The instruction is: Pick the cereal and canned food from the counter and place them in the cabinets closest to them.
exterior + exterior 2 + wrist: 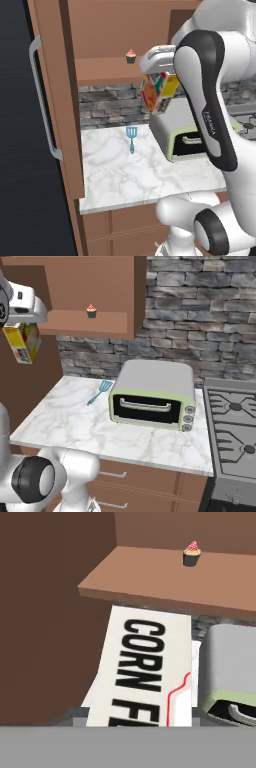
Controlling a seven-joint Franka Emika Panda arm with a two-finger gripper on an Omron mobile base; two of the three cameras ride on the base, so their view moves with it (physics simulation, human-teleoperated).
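The white robot arm's gripper (159, 75) is closed on the cereal (158, 90), a small yellow box with colourful print that hangs tilted beneath the hand, high above the counter (130, 172). Ahead of the gripper and slightly below it is the open cabinet's shelf (165, 577), where a small cupcake (192, 553) sits toward the back. Below the gripper, on the counter, are a blue spatula (132, 136) and a green-trimmed toaster oven (152, 396).

Likely risks: the box hangs lower than the shelf's front edge, so pushing forward without rising could strike that edge and loosen the hold. Released tilted, it could topple. Pushed too deep, it could knock the cupcake.
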